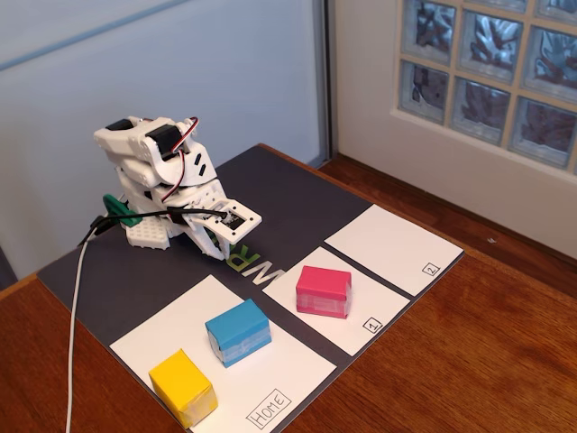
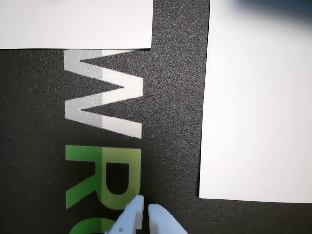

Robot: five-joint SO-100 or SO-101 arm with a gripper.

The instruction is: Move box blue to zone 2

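A: Big picture first: a wooden desk (image 1: 505, 343) with a dark mat (image 1: 297, 194) laid across it, reaching the back edge by the wall. What sits on the mat?

B: White sheets. The largest, the Home sheet (image 1: 297, 374), lies at the mat's front corner, nearest the camera in the fixed view. Beside it to the right, the sheet marked 1 (image 1: 383, 302), then zone 2 (image 1: 388, 244) at the mat's right corner, its boxed "2" on the near right edge.

A: And the arm?

B: The white SO-100 arm (image 1: 162, 171) is folded down low at the mat's back left edge, a white cable (image 1: 77, 316) trailing off toward the desk's front.

A: Blocks, please.

B: The box blue (image 1: 238, 331) stands on the Home sheet, near the middle, well apart from zone 2. The yellow block (image 1: 183, 388) is on the same sheet's front left corner, near the blue but not touching. The pink block (image 1: 323, 290) sits on the sheet marked 1.

A: The gripper?

B: The gripper (image 2: 145, 214) hangs over bare mat, above the green and grey lettering (image 2: 105, 146). In the wrist view its fingertips (image 2: 161, 219) sit almost together, only a thin slit between, nothing held.
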